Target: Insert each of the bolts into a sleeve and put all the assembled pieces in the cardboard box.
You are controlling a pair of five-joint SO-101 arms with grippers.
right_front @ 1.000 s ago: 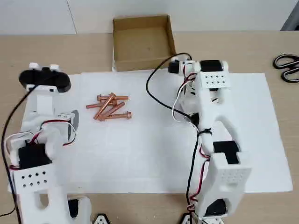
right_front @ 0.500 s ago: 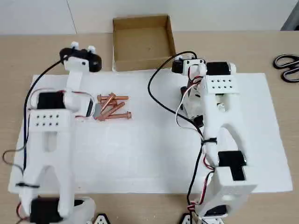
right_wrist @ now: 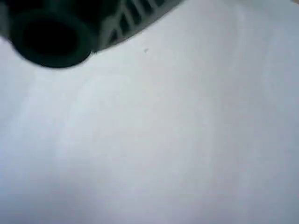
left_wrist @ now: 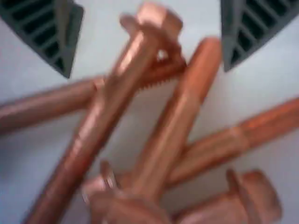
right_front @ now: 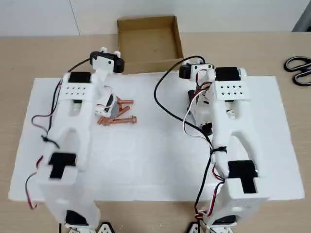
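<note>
Left claw (left_wrist: 147, 37) released: fingers (left_wrist: 46, 32) spread wide, hanging close over bolts (left_wrist: 154, 135), top bolt's hex head between tips. Bolts = loose crossed copper pile on white sheet (right_front: 146, 165), left of centre, apart from cardboard box (right_front: 148, 46). Box sits at sheet's far edge on tabletop (right_front: 29, 53). Right arm (right_front: 228, 111) folded over right half of sheet. Right claw (right_wrist: 112, 25) low over sheet, released or clenched: can't tell. Scissors (right_front: 297, 69) at far right of tabletop.
</note>
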